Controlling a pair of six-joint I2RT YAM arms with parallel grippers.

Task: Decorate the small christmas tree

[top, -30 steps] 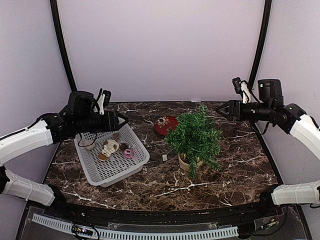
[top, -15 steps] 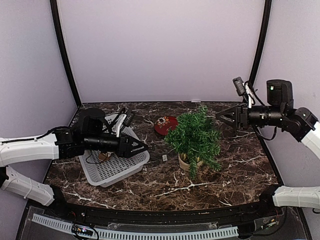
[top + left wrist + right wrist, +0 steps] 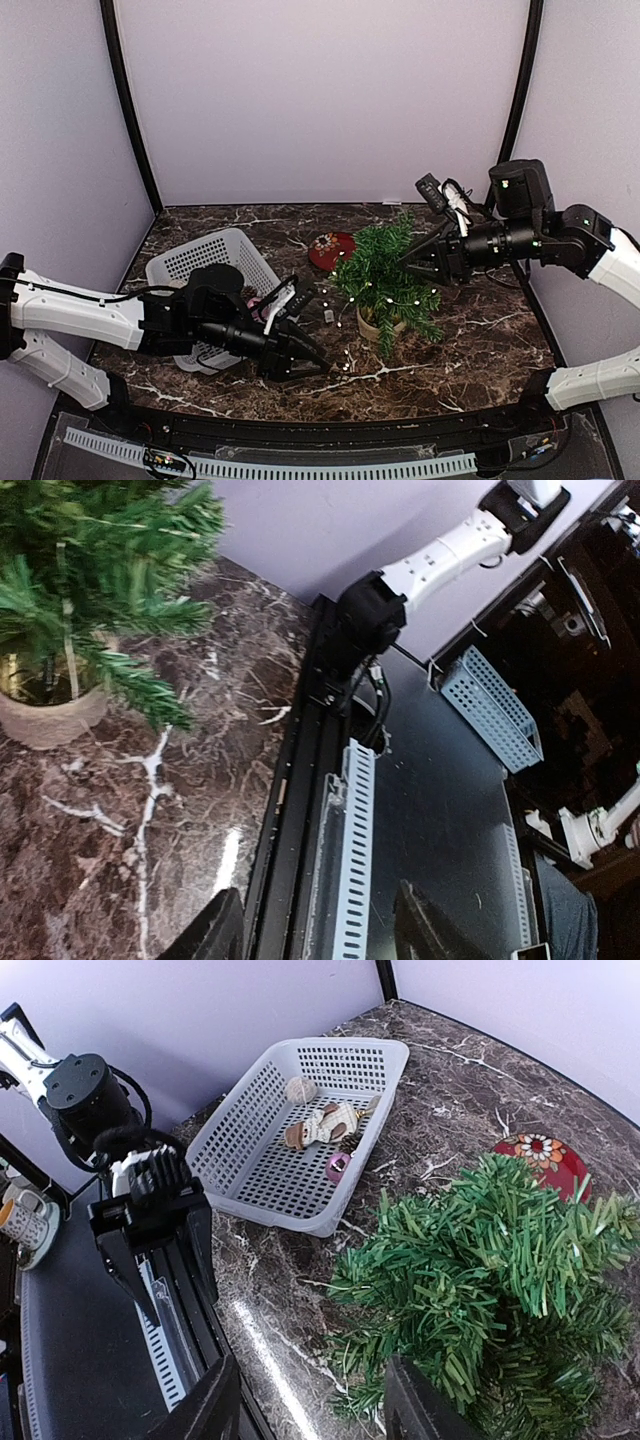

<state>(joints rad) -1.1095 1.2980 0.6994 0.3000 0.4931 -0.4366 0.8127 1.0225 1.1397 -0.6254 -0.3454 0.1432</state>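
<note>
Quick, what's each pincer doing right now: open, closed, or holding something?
Left pincer: open, nothing between its fingers.
Right pincer: open, nothing between its fingers.

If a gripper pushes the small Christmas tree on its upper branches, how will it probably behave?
The tree is probably top-heavy: its foliage spreads wider than the small pot, so it may tip. The thin branches likely bend first.
</note>
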